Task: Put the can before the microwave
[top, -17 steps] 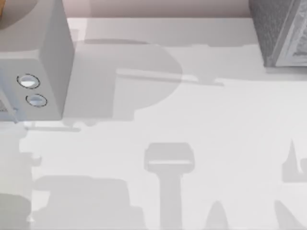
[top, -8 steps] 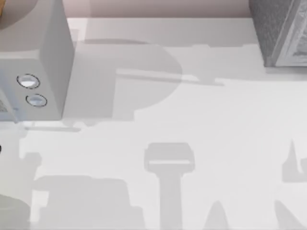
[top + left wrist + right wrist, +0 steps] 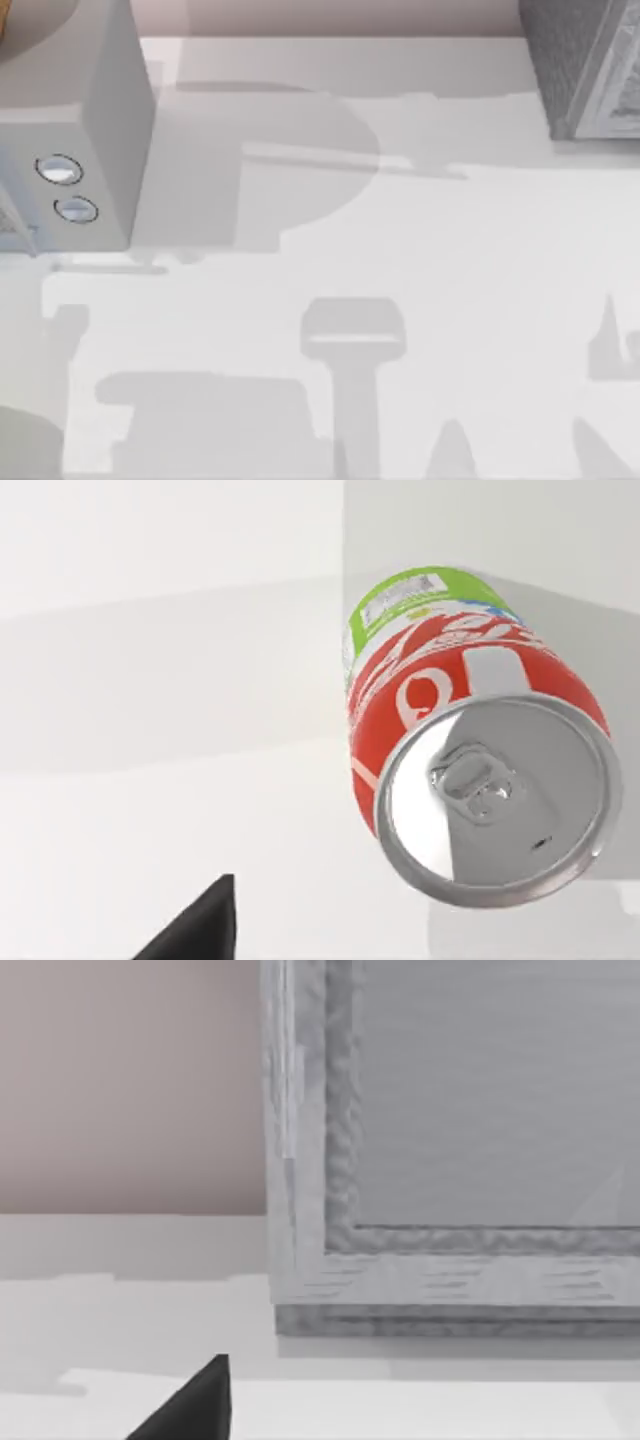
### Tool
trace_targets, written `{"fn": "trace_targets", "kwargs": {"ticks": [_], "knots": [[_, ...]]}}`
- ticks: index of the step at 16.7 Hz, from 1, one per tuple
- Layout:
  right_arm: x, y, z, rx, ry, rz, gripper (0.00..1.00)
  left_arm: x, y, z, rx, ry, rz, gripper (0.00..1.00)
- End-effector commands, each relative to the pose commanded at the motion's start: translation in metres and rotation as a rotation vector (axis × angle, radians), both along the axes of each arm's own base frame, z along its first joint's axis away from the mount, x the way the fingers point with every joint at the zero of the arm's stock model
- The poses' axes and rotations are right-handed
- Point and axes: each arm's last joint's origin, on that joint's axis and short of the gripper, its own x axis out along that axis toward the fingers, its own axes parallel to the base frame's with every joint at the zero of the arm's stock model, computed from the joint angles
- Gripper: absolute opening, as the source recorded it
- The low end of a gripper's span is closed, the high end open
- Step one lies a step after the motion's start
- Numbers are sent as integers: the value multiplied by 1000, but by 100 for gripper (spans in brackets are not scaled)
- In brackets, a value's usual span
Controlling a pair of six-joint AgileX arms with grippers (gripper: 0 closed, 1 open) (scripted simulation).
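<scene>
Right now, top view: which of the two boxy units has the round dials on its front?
The microwave at the table's left: pale grey, smooth, with two round silver-blue dials. The box at the right is dark grey, speckled, with a white panel and no dials visible.

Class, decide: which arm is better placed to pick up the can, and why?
Left. The left wrist view looks straight at the can close by; the right wrist view faces the dark speckled box, away from the microwave.

The microwave (image 3: 70, 150) stands at the table's (image 3: 400, 260) far left, the speckled box (image 3: 590, 70) far right.
</scene>
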Motion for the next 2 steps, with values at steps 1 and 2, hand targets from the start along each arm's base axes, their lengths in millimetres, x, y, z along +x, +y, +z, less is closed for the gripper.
{"fn": "trace_targets", "kwargs": {"ticks": [1, 2], "knots": [[0, 0, 0, 0, 0, 0, 100, 0, 0, 5, 1, -3, 0, 100], [0, 0, 0, 0, 0, 0, 100, 0, 0, 7, 1, -4, 0, 100]]}}
